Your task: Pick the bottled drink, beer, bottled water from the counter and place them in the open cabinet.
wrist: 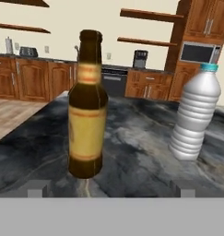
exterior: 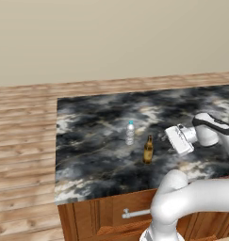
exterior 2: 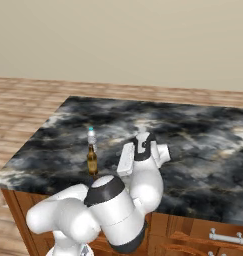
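Note:
The beer point(exterior: 148, 150) point(exterior 2: 92, 161), a slim amber bottle with a yellowish label, stands upright on the marbled counter point(exterior: 87, 141) point(exterior 2: 193, 150). Just behind it stands the bottled water point(exterior: 130, 133) point(exterior 2: 91, 134), clear and ribbed with a blue-green cap. My gripper point(exterior: 165, 138) point(exterior 2: 121, 162) hovers level just right of the beer, open and holding nothing. In the hand view the beer point(wrist: 88, 115) rises close ahead, left of centre between the spread fingertips of the gripper point(wrist: 111, 190), with the bottled water point(wrist: 196, 115) further back to the right. The bottled drink and the open cabinet are out of view.
The counter's left edge drops to wooden floor point(exterior: 21, 141). A grey drawer handle point(exterior: 134, 213) point(exterior 2: 228, 237) sits in the wooden front below. Far off in the hand view are wooden cabinets, wall shelves point(wrist: 145, 14) and a microwave point(wrist: 198, 52).

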